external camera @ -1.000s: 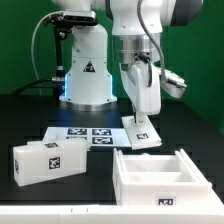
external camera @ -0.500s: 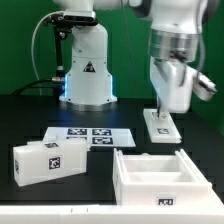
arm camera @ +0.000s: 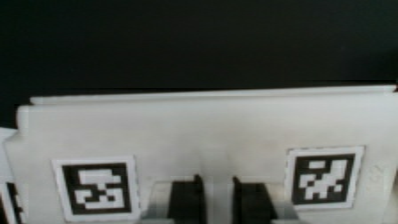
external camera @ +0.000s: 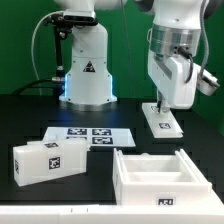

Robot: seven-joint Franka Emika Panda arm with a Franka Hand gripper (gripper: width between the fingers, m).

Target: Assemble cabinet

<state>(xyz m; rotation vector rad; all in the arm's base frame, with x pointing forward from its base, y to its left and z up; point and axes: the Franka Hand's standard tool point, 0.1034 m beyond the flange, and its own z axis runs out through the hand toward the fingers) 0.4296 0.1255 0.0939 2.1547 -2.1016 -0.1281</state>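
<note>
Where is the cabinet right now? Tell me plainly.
The cabinet sits at the front on the exterior view's right, open side up, right of the white tagged block and nearer the camera than the white panel in the tool.

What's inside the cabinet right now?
Inside the cabinet only bare white inner walls show, with no loose part visible. Its floor is covered by the front wall.

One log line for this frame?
gripper: shut on white tagged panel | panel: beyond cabinet, exterior view's right | cabinet: untouched
</note>
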